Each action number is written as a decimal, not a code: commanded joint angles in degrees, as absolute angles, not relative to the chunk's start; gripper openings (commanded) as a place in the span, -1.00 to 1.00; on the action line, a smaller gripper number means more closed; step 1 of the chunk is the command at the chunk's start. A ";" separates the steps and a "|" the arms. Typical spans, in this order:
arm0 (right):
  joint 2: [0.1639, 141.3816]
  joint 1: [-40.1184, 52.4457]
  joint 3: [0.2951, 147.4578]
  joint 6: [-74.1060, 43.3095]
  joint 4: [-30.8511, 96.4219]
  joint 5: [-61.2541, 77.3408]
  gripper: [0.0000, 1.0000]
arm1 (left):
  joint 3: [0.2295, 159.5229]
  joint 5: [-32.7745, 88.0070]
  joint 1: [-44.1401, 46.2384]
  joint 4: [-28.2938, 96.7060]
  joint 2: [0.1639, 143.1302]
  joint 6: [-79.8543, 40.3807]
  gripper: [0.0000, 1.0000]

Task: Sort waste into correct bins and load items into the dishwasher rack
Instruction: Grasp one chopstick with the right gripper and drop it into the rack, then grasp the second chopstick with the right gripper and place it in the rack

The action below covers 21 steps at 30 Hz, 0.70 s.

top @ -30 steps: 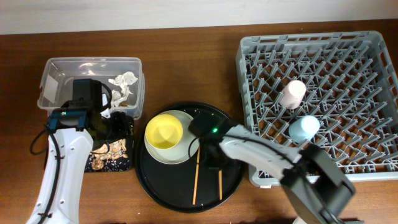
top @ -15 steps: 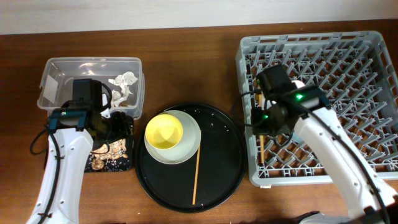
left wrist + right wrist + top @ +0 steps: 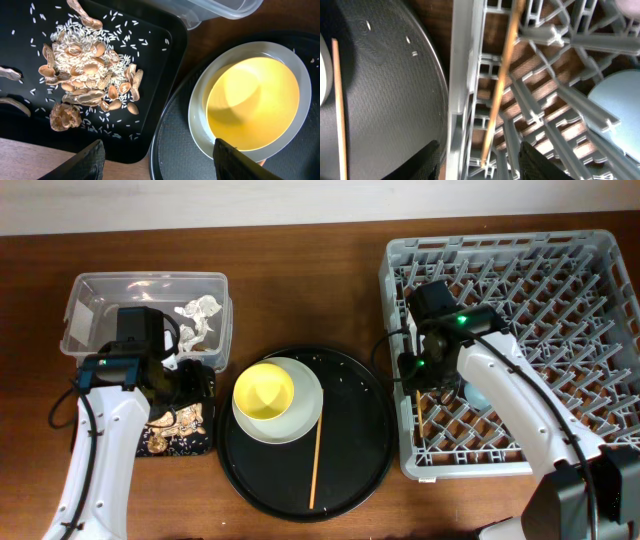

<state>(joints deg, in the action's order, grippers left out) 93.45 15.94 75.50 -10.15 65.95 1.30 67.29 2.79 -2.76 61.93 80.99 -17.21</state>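
My right gripper (image 3: pixel 416 370) (image 3: pixel 482 162) is open over the left edge of the grey dishwasher rack (image 3: pixel 600 250) (image 3: pixel 460 75). One chopstick (image 3: pixel 419 416) (image 3: pixel 501 80) lies in the rack between the open fingers. The other chopstick (image 3: pixel 316 465) (image 3: pixel 339 110) lies on the round tray. The blue cup (image 3: pixel 480 394) (image 3: pixel 620 100) sits in the rack; the pink cup is hidden by my arm. The yellow bowl (image 3: pixel 264 390) (image 3: pixel 255 105) sits on the plate (image 3: pixel 300 420) (image 3: pixel 200 125). My left gripper (image 3: pixel 188 380) (image 3: pixel 160 162) is open over the shallow black tray (image 3: pixel 205 445) (image 3: pixel 170 60), which holds food scraps (image 3: pixel 85 65).
The clear tub (image 3: pixel 90 290) (image 3: pixel 220 10) at the back left holds the white tissue (image 3: pixel 198 310). The large round black tray (image 3: pixel 350 480) (image 3: pixel 180 155) (image 3: pixel 395 75) lies between the bins and the rack. A crumpled brown piece (image 3: pixel 62 117) lies by the scraps.
My right arm carried one chopstick from the round tray to the rack's left side, where it now lies between the open fingers. My left arm has not moved.
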 commanded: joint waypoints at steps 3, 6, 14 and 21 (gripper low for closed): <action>89.93 16.12 82.11 -11.40 68.51 5.67 0.04 | 67.55 3.22 -2.90 62.02 80.23 -17.76 0.37; 89.38 18.06 82.56 -11.44 68.12 10.13 0.04 | 67.53 3.20 -2.90 62.00 80.23 -17.76 0.37; 92.84 31.07 76.88 -21.12 62.65 9.69 0.12 | 67.53 3.22 -2.90 62.02 80.23 -17.76 0.37; 100.38 41.58 71.44 -32.67 54.48 8.27 0.13 | 67.53 3.22 -2.90 62.00 80.23 -17.76 0.45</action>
<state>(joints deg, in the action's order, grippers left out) 96.88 37.82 73.03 -25.15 55.24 9.15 67.29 2.79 -2.76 61.93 80.99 -17.23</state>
